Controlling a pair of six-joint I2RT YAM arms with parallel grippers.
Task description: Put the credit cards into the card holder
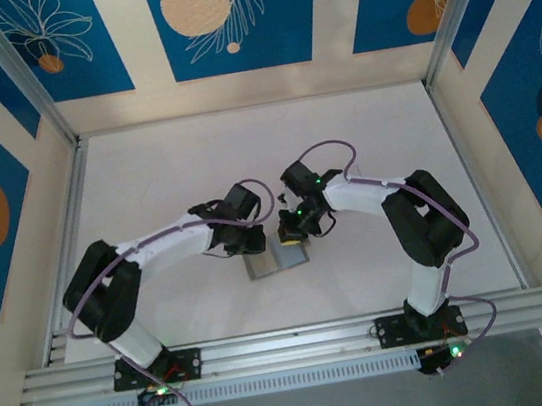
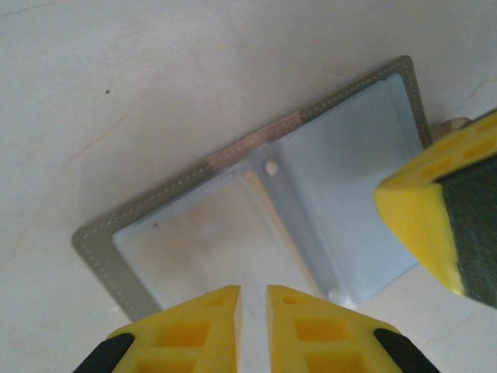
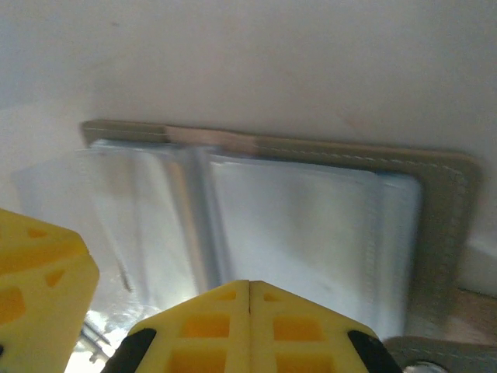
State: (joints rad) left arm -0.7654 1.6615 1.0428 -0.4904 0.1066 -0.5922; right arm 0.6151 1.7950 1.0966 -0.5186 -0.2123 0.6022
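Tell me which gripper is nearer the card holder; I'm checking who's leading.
Too close to call: left gripper sits at the card holder's left page, right gripper at its right page.

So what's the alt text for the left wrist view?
An open card holder, grey-edged with a pale blue inside, lies flat on a white table. Two yellow fingers sit close together at the bottom; another yellow finger juts in at the right.

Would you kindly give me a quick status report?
Left claw nearly closed, right claw shut. Card holder open on table. Claws close together over it.
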